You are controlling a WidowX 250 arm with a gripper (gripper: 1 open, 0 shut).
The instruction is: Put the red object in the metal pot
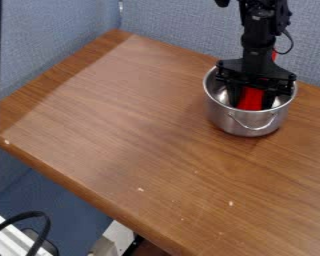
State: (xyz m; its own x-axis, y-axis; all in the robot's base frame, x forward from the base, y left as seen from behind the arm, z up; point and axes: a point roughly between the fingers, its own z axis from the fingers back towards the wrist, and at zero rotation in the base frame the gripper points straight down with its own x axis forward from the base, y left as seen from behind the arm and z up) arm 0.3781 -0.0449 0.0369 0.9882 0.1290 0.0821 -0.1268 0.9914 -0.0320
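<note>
The metal pot (252, 110) stands at the table's far right, shiny, with straight sides. The red object (251, 97) is inside it, only its upper part showing above the rim. My black gripper (255, 88) reaches straight down into the pot's mouth. Its fingers stand apart on either side of the red object, wider than the object, so the gripper looks open. The fingertips and the lower end of the red object are hidden by the pot wall.
The wooden table (123, 120) stretches left and toward the front, with its edge running along the lower left. A blue wall (56, 30) backs the table. Black cables (23, 235) lie on the floor below the front edge.
</note>
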